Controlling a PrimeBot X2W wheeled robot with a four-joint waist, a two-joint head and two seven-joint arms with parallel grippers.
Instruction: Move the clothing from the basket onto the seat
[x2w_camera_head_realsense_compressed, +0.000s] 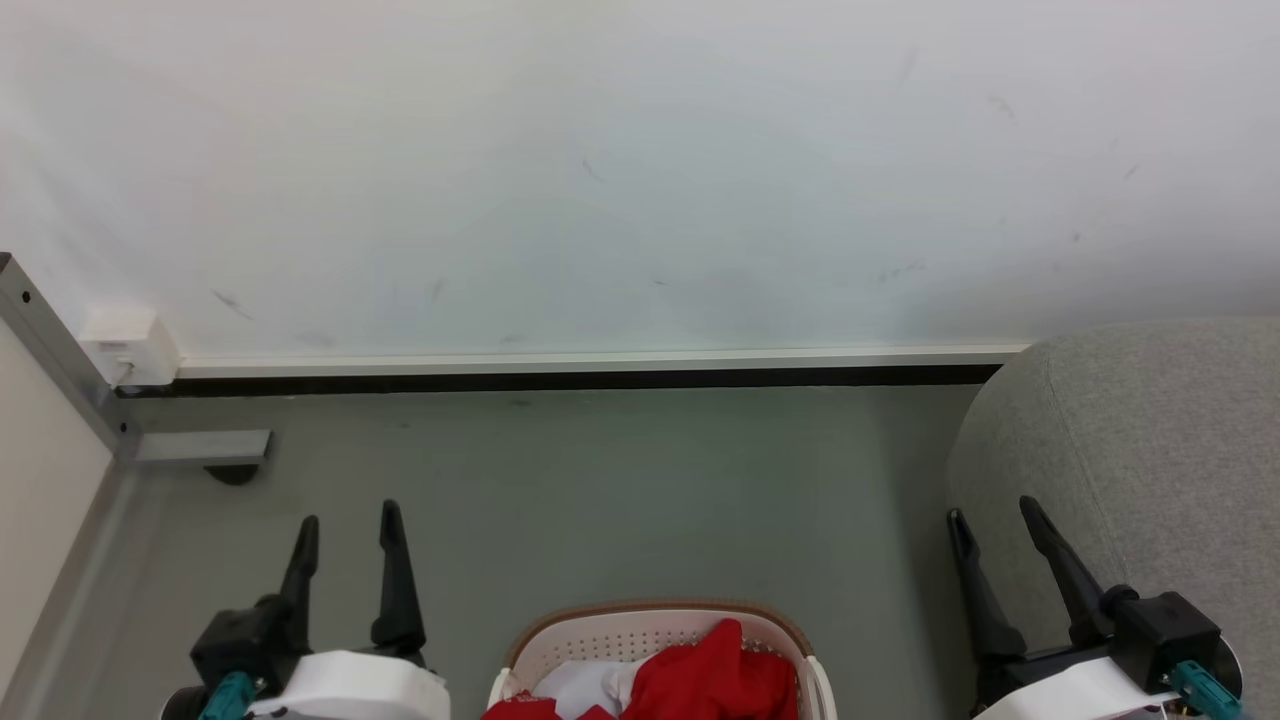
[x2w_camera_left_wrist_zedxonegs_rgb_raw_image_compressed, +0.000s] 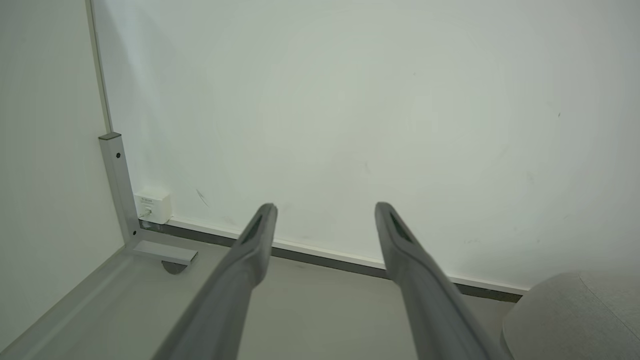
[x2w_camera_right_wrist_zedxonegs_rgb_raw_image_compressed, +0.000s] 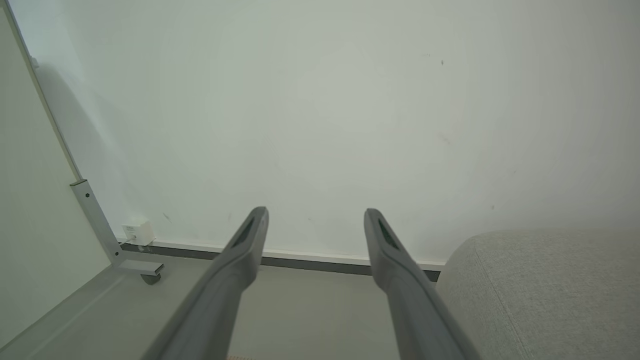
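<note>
Red clothing (x2w_camera_head_realsense_compressed: 715, 675) with some white fabric beside it lies heaped in the cream-white basket (x2w_camera_head_realsense_compressed: 600, 635), which stands on the floor at the bottom middle of the head view, its brown rim showing. The light grey seat (x2w_camera_head_realsense_compressed: 1140, 450) fills the right side; its rounded corner appears again as the seat (x2w_camera_left_wrist_zedxonegs_rgb_raw_image_compressed: 575, 320) in the left wrist view, and the seat (x2w_camera_right_wrist_zedxonegs_rgb_raw_image_compressed: 545, 290) in the right wrist view. My left gripper (x2w_camera_head_realsense_compressed: 347, 520) stands open and empty left of the basket. My right gripper (x2w_camera_head_realsense_compressed: 993, 517) stands open and empty in front of the seat. Both point at the wall, as the left gripper (x2w_camera_left_wrist_zedxonegs_rgb_raw_image_compressed: 325, 206) and right gripper (x2w_camera_right_wrist_zedxonegs_rgb_raw_image_compressed: 315, 211) show.
A white wall with a dark baseboard (x2w_camera_head_realsense_compressed: 560, 380) closes the far side. At the left stands a panel on a grey metal foot (x2w_camera_head_realsense_compressed: 200, 447), with a small white box (x2w_camera_head_realsense_compressed: 128, 345) at the wall's base. Grey floor (x2w_camera_head_realsense_compressed: 620, 480) stretches between basket and wall.
</note>
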